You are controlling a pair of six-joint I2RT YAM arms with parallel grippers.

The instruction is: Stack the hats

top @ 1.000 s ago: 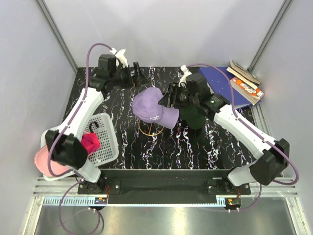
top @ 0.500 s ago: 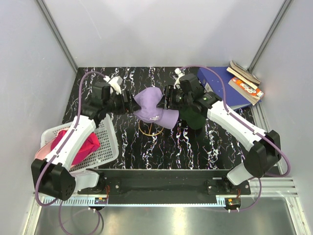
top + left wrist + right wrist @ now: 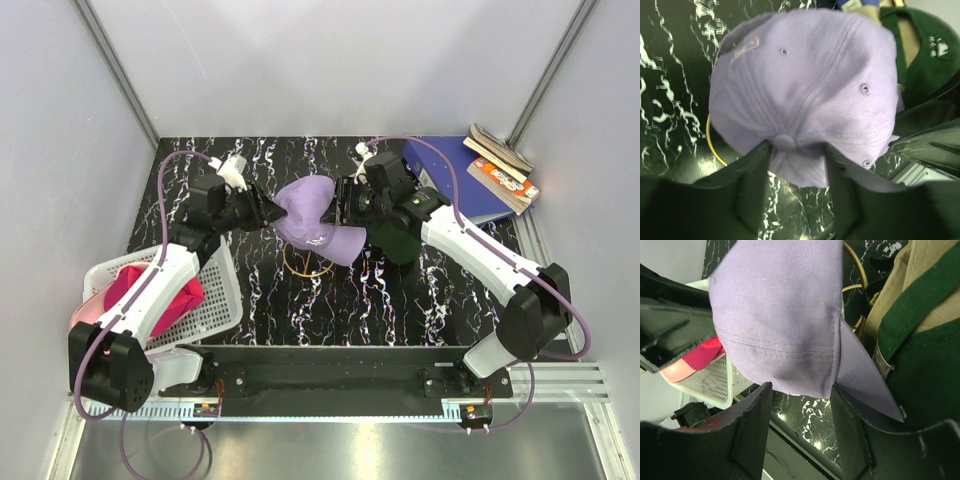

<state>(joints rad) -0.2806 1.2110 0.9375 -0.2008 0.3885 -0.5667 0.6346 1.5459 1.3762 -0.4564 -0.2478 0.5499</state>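
Overhead: lavender cap [image 3: 312, 215] held up at mid-table between both arms, crown toward the left gripper [image 3: 262, 210], brim side toward the right gripper [image 3: 345, 200]; gold ring [image 3: 305, 268] beneath, green cap [image 3: 398, 243] just right, basket [image 3: 222, 290] well left. Left wrist: jaws flank the crown button, grip cannot be told. Right wrist: jaws part open at the cap beside its brim.

The left arm [image 3: 150, 290] runs from the lower left of the frame up toward the centre. The left end effector [image 3: 264, 212] points right, its fingers pinching the crown of the lavender hat [image 3: 308, 212]. The right arm [image 3: 480, 255] stretches from the lower right to the upper centre. The right end effector [image 3: 346, 203] points left, its fingers part open at the hat's opposite side.
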